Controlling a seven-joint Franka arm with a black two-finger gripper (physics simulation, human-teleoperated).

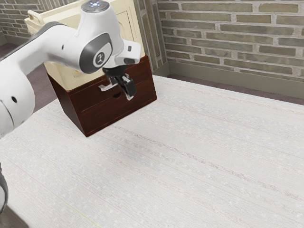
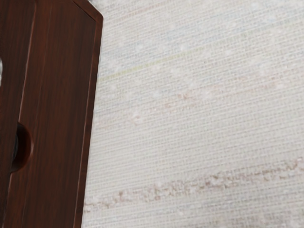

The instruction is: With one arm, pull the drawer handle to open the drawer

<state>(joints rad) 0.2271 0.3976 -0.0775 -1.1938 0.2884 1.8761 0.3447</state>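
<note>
1. Gripper (image 1: 129,95): hangs just in front of the upper drawer (image 1: 88,99), on the near side. Released or clenched: cannot be told from this angle. No grasp on the handle is confirmed.
2. Handle (image 1: 107,87): a silver bar on the upper drawer, beside the gripper toward the exterior view's left. The gripper partly hides its right end; contact cannot be determined.
3. Upper drawer: front appears flush with the cabinet (image 1: 107,117), so it is judged shut. The pull appears to remain undone.
4. Notch (image 2: 23,147): a dark recess below the handle. Should the gripper descend too low, it could catch here instead of on the bar.
5. Principal risk: misalignment. If the gripper closes toward the exterior view's right of the bar, it would take air or only the bar's end, and slip when the arm (image 1: 57,45) draws back.
6. Secondary risk: pressing forward before alignment could jam the gripper against the wood, or shove the cabinet across the tabletop (image 1: 190,161).
7. Cream box (image 1: 128,23): sits on top of the cabinet, behind the arm. A jerky or slanted pull could rock the cabinet and disturb it.
</note>
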